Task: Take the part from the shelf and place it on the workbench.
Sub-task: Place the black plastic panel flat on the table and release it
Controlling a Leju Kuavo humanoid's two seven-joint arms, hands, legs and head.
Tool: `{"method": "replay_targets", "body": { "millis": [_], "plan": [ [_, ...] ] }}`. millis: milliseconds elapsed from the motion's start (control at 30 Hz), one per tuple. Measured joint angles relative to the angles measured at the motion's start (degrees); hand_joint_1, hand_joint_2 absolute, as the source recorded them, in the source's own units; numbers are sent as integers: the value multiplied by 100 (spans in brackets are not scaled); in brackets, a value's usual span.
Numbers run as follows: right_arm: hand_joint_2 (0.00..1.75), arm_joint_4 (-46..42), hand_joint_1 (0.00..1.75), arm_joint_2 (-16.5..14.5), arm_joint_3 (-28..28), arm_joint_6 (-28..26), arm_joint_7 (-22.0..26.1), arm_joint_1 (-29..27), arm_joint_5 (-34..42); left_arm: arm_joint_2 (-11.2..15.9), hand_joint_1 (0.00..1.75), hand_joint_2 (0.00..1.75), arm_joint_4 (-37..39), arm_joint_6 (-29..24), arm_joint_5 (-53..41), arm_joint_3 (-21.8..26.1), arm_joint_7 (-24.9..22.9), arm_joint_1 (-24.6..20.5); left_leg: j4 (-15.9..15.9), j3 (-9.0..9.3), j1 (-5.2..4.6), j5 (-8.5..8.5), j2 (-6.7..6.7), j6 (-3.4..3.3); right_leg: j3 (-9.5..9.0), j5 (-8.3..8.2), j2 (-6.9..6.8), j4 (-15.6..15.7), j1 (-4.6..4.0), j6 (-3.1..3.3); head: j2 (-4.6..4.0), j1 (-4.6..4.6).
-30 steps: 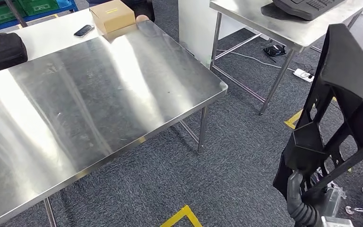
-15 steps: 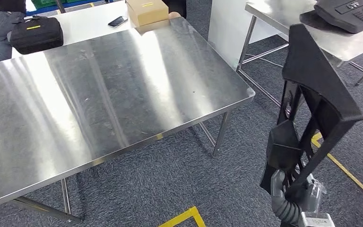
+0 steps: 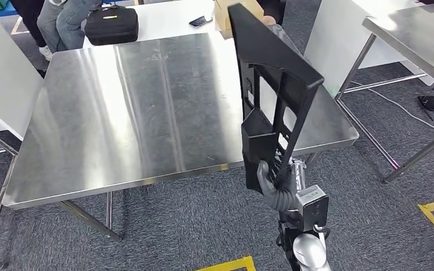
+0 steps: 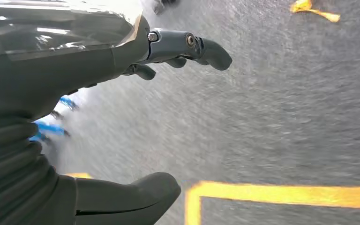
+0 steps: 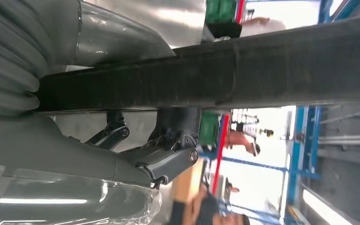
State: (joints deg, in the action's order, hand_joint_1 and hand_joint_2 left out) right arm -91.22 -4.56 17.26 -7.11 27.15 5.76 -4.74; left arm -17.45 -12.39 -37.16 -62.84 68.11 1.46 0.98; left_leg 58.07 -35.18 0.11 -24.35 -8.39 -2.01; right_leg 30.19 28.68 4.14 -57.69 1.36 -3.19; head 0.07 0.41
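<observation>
The right robot hand [image 3: 271, 182] grips the lower end of the black part [image 3: 271, 90] and holds it upright, above the carpet just off the tabletop's [image 3: 118, 113] near edge, its top leaning over the steel surface toward the far right corner. In the right wrist view the dark fingers [image 5: 168, 154] wrap under a long matte bar of the part [image 5: 215, 70], which looks like rough moulded plastic. The part is an open frame: a flat slanted top panel, thin ribs with gaps between them, and a boxy pocket low down, just above the hand.

The tabletop is brushed stainless steel, square-edged, streaked with glare, on thin metal legs, and its broad middle is bare. At its far edge lie a black bag [image 3: 112, 24], a phone [image 3: 201, 21] and a cardboard box [image 3: 225, 14], all well apart from the part. A person's legs [image 3: 62, 22] stand beyond the far left corner. A second steel table [image 3: 412, 39] stands to the right, across an aisle of grey carpet.

The left robot hand [image 4: 136, 65] hangs released over grey carpet with yellow tape [image 4: 281, 194], fingers apart, holding nothing
</observation>
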Motion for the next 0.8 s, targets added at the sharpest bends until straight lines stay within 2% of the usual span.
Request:
{"method": "replay_targets", "body": {
  "millis": [33,67,100,167,200,233,267,300,333,367,400,467,500,567,600,667,733,800],
  "plan": [
    [175,90,175,30,42,35,34,71,90,5,0,175,164,-142,-177,-102,-114,-20,-1,-23,11,9,-5,32,-13,-17,-63,9,12,41,0,-2],
    [175,179,175,57,77,67,69,146,165,2,0,175,275,-216,-317,-202,-222,-43,50,-65,8,-19,97,60,-26,-31,-129,22,23,83,0,-8],
    [175,257,175,82,103,92,102,214,222,-1,0,175,346,-247,-411,-290,-306,-72,194,-143,2,-102,264,84,-38,-42,-202,39,37,123,0,-30],
    [175,391,175,132,135,124,145,306,282,17,0,175,444,-277,-493,-416,-401,-124,826,-466,-3,-418,663,122,-55,-35,-359,51,26,180,0,-72],
    [175,446,175,160,149,131,157,331,297,33,0,175,484,-279,-505,-455,-415,-139,1226,-673,7,-576,758,139,-57,-27,-445,50,11,199,0,-88],
    [175,497,175,186,164,134,162,346,309,50,0,175,520,-279,-511,-485,-418,-148,1535,-842,16,-666,802,149,-60,-18,-534,50,0,210,0,-91],
    [175,540,175,209,184,134,165,359,320,67,0,175,555,-279,-518,-509,-413,-156,1658,-920,21,-654,822,155,-64,-8,-622,49,-7,220,0,-93],
    [175,574,175,227,203,133,167,370,330,81,0,175,585,-279,-526,-524,-407,-163,1539,-872,25,-532,842,155,-76,6,-704,49,-9,222,0,-94],
    [175,599,175,240,218,131,169,384,336,93,0,175,609,-279,-534,-533,-399,-170,1270,-739,29,-363,875,149,-92,21,-771,49,-9,219,0,-93],
    [175,619,175,250,230,130,171,399,338,103,0,175,629,-279,-544,-540,-388,-175,924,-557,30,-184,936,138,-112,38,-824,49,-9,211,0,-95],
    [175,636,175,259,235,126,174,415,342,110,0,175,644,-279,-559,-547,-378,-182,585,-372,23,-71,1051,127,-134,58,-862,50,-15,191,0,-96],
    [175,687,175,284,244,119,234,474,399,119,0,175,670,-278,-609,-568,-340,-200,199,-140,-10,-25,1215,88,-128,97,-922,44,-70,139,0,-91],
    [175,740,175,298,253,114,298,528,456,121,0,175,677,-277,-623,-574,-323,-207,123,-95,-33,-51,1246,61,-133,110,-954,48,-97,113,0,-81],
    [175,876,175,326,273,57,440,665,594,111,0,175,625,-282,-535,-547,-325,-202,95,-88,-58,-52,1171,-17,-162,120,-1027,70,-126,63,0,-65],
    [175,926,175,354,280,-11,480,717,643,86,0,175,532,-289,-435,-496,-325,-188,83,-80,-68,-42,1142,-48,-175,115,-1009,82,-128,48,0,-60],
    [175,944,175,448,275,-247,493,746,668,6,0,175,249,-302,-252,-267,-132,-152,63,-50,-67,-23,1086,-82,-188,128,-948,114,-135,92,0,-44],
    [175,803,175,575,248,-635,449,610,522,-65,0,175,-16,-309,-159,188,454,-127,67,-43,-69,-30,1031,-86,-218,138,-926,153,-126,167,0,-31],
    [175,480,175,693,186,-1121,396,317,199,-113,0,175,-191,-312,14,751,1171,-119,67,-45,-77,-43,998,-100,-236,136,-940,177,-120,168,0,-29]
  ]
}}
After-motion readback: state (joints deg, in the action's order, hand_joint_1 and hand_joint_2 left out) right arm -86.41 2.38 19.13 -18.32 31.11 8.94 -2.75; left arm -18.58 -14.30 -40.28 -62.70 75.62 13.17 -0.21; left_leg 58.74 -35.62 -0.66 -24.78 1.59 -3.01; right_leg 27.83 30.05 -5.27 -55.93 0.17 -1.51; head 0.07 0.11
